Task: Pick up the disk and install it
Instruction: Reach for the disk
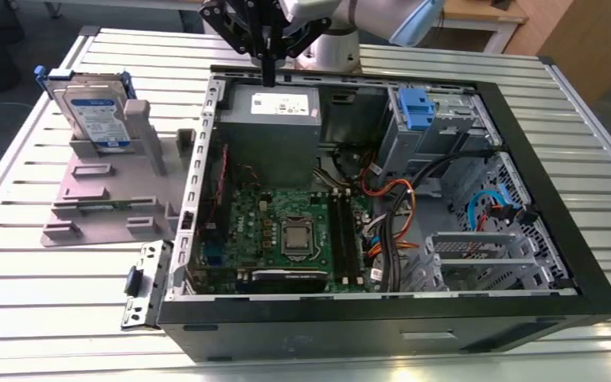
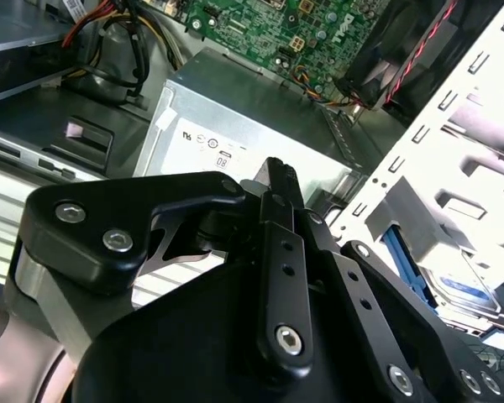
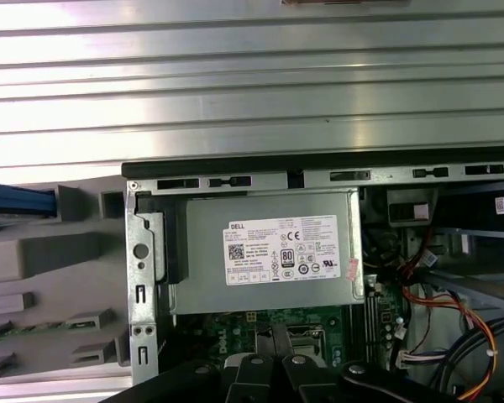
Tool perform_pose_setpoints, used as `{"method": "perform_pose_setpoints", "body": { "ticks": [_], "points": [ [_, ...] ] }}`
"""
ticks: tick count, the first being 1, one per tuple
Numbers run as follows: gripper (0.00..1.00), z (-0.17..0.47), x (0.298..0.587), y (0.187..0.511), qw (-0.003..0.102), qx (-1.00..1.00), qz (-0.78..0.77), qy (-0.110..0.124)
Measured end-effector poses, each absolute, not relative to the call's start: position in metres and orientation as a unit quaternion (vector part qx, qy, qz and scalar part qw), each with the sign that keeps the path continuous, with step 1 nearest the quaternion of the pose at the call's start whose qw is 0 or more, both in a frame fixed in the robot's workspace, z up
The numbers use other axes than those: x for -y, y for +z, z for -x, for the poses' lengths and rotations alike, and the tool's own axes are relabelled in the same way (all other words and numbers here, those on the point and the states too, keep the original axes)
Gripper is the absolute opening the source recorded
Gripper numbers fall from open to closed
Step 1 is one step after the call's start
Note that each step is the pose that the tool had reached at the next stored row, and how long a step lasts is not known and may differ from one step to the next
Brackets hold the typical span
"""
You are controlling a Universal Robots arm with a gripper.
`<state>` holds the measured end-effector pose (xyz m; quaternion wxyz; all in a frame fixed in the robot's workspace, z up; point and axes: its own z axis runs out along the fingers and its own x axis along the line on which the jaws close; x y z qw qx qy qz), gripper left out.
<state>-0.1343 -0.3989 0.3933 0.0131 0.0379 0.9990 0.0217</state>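
The disk (image 1: 93,111), a silver drive with a white-and-blue label in a blue bracket, stands upright in the grey plastic stand (image 1: 109,195) at the exterior view's left, beside the open computer case (image 1: 391,306). My gripper (image 1: 268,78) hangs over the case's far edge, above the grey power supply (image 1: 274,119), well to the right of the disk. Its fingers are pressed together and hold nothing, as the second wrist view shows at the gripper (image 2: 277,172). In the first wrist view the blue edge of the disk's bracket (image 3: 17,204) shows beside the case.
Inside the case lie the green motherboard (image 1: 284,227), orange and black cables (image 1: 391,199) and a drive cage with a blue plastic bracket (image 1: 417,107). A detached metal bracket (image 1: 141,286) lies by the case's near left corner. The table (image 1: 29,318) is ribbed aluminium.
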Motion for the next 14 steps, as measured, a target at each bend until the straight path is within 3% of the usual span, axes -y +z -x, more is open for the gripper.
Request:
{"method": "perform_pose_setpoints", "body": {
  "ticks": [14],
  "points": [
    [0.1,0.1399,0.3989,0.3933,0.013,-0.999,-0.038,0.022]
  ]
}}
